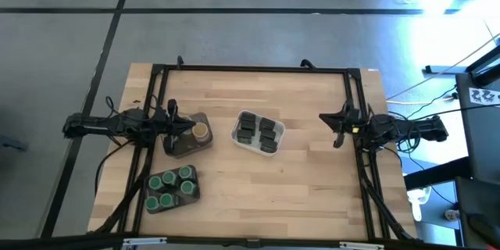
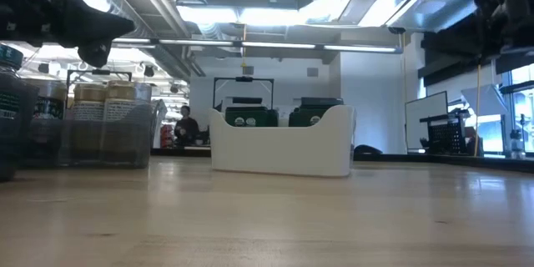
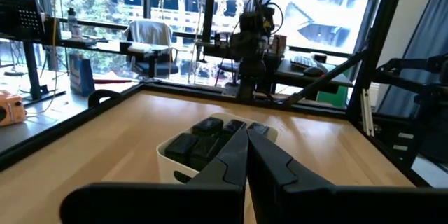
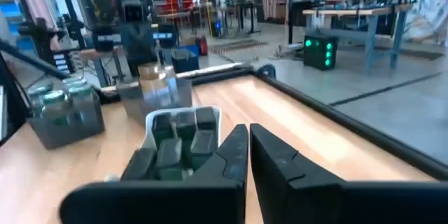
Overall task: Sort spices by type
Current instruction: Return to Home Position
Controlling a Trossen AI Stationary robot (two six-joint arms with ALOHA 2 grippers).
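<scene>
- Pale wooden table [image 1: 312,195] with a black frame carries everything.
- Left gripper [image 3: 246,136] hangs over the table's left side, above one dark grey flat tray [image 1: 183,148]. Its fingers are closed together and hold nothing.
- Right gripper [image 4: 248,134] hangs near the right edge, well apart from the trays. Its fingers are also together and empty.
- White rectangular tray [image 1: 237,134] sits mid-table and holds the dark squarish tins [image 1: 259,131].
- Second dark grey tray [image 1: 197,196], front left, holds the round green-lidded jars [image 1: 169,180].
- Round tan-topped jars [image 1: 201,131] stand in the first grey tray. The arm hides most of them, so the count is unclear.
</scene>
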